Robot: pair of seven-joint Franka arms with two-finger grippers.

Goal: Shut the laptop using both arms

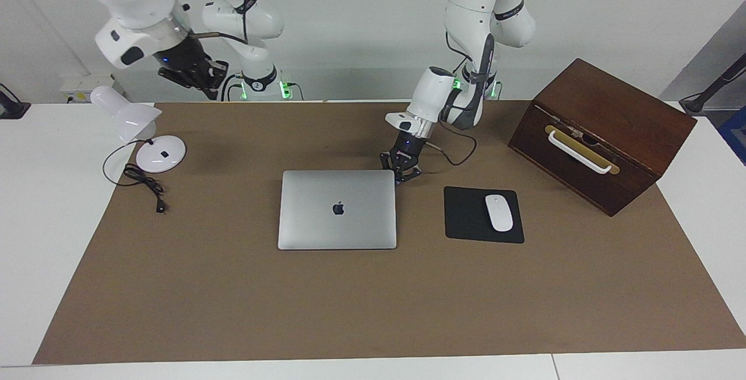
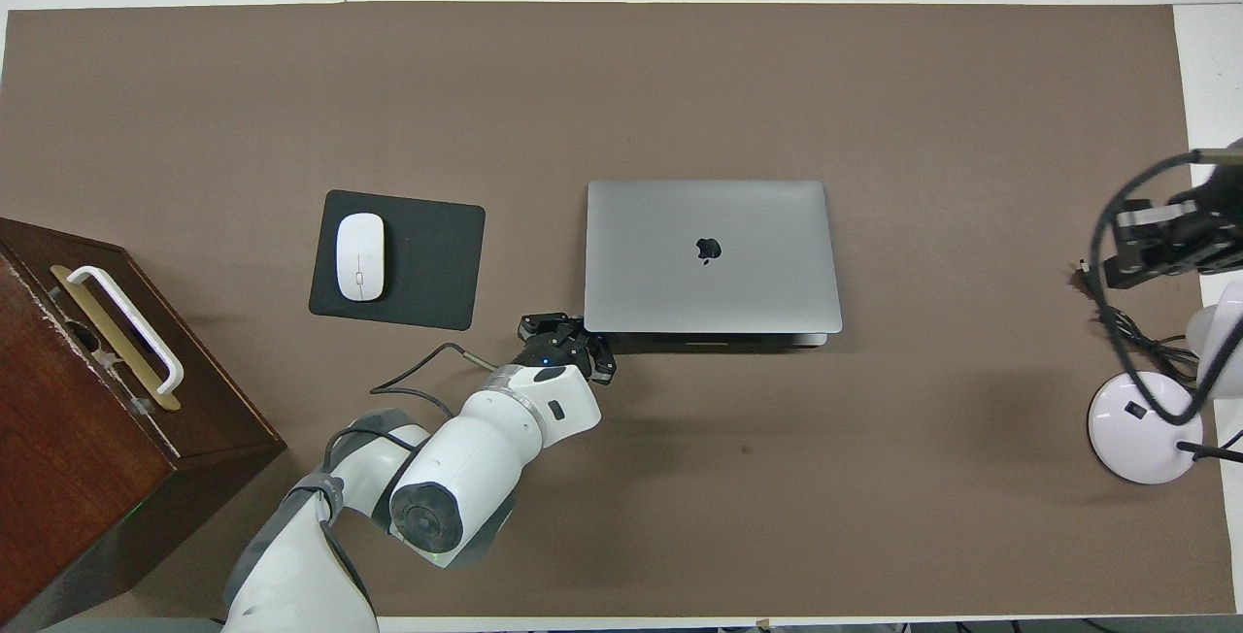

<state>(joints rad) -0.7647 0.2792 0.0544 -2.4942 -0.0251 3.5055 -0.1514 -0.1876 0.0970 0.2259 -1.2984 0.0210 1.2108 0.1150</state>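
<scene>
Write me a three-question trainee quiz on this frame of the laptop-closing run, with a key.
1. True or false: the laptop lies with its lid shut.
2. Which gripper is at the laptop's corner nearest the mouse pad? A left gripper B right gripper
3. Fill in: the mouse lies on the ____.

Key: 1 true; 2 A, the right gripper is raised near the desk lamp; 3 mouse pad.

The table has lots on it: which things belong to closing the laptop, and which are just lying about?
Part of the job:
laptop, lid down
left gripper, at its corner
right gripper, raised

Lying about:
mouse pad
mouse
wooden box
desk lamp
</scene>
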